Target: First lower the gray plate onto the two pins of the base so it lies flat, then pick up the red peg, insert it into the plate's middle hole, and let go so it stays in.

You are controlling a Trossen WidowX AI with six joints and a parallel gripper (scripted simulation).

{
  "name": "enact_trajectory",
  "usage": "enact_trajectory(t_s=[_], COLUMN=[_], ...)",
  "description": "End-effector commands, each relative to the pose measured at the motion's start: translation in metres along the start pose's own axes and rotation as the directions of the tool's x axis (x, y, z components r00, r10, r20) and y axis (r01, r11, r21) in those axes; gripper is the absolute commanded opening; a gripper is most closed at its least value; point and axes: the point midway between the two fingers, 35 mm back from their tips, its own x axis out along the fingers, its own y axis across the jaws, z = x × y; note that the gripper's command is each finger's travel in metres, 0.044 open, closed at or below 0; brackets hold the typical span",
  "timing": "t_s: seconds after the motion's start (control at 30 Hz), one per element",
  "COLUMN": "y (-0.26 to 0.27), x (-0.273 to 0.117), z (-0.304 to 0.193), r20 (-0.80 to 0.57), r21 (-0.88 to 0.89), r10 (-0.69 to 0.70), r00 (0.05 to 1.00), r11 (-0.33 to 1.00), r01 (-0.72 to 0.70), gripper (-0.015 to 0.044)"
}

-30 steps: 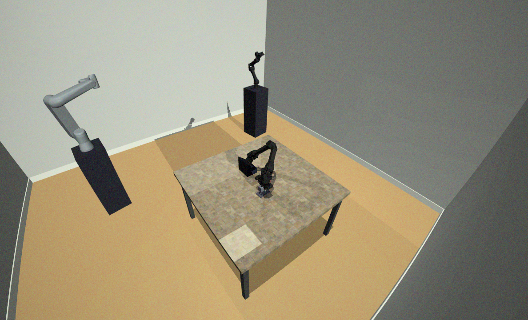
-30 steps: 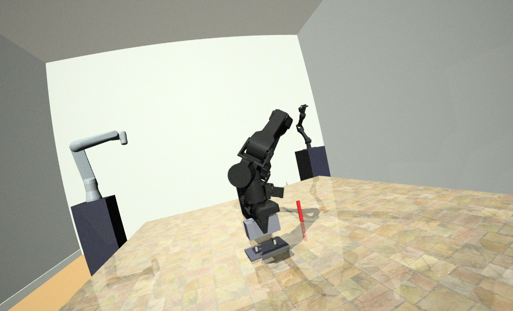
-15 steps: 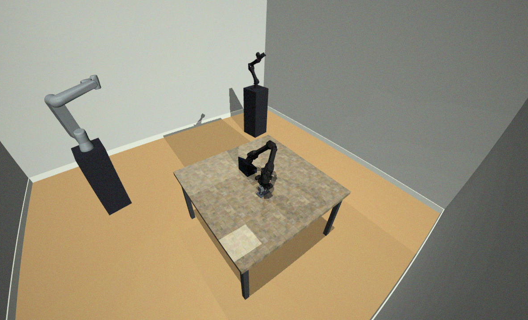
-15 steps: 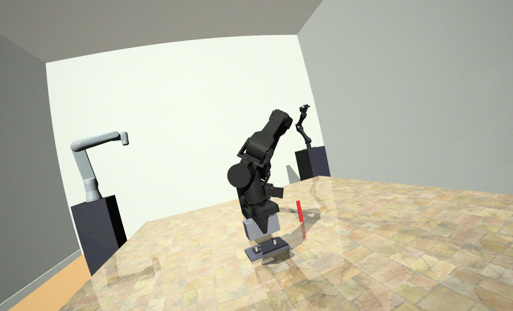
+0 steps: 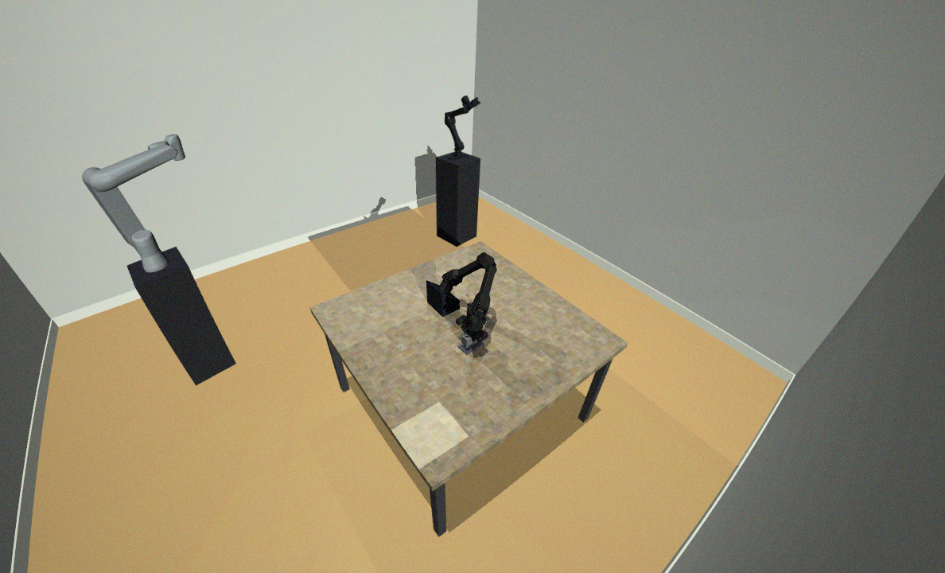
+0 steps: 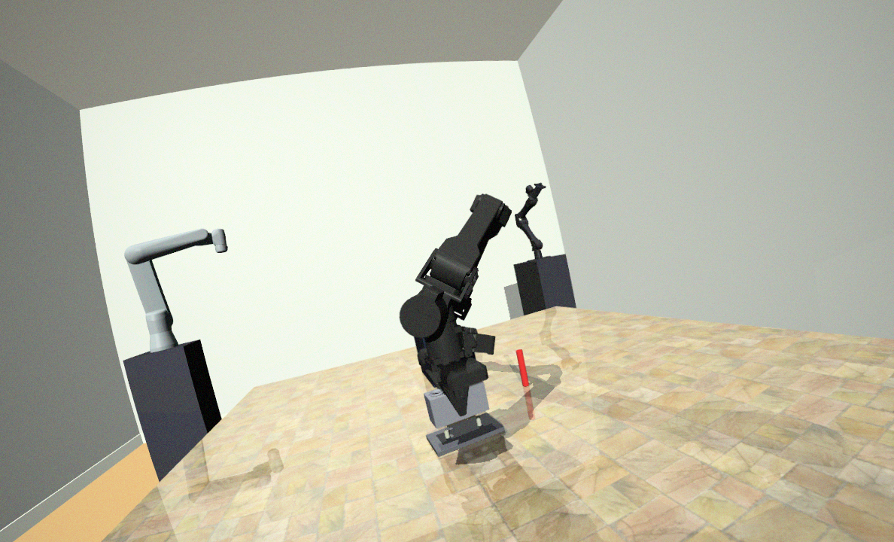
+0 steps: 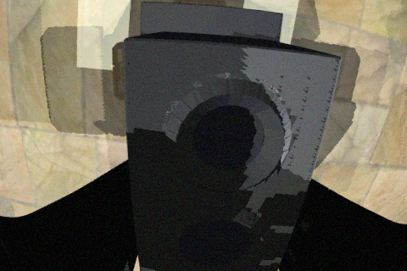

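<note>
Hand (image 6: 462, 404) (image 7: 207, 161) w/ plate (image 6: 445, 408) (image 7: 170, 68) (no pins thru)

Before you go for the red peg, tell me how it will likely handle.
The red peg looks slim and straight, so probably stiff. Standing tall on a narrow foot, it may tip if nudged. Its round sides suggest it could roll once down.
</note>
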Motion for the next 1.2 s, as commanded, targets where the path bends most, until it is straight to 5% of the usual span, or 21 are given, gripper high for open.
enact_trajectory(t_s=[0.0,0.8,1.17], y=[0.0,-0.001,-0.001], x=[0.004,0.022,0.022], z=[0.0,0.0,0.0], r20=[0.004,0.0,0.0], r21=[0.004,0.0,0.0], r10=[0.0,-0.002,-0.002], r00=[1.0,1.0,1.0], r11=[1.0,1.0,1.0], r01=[0.0,0.002,0.002], gripper=[0.0,0.0,0.0289])
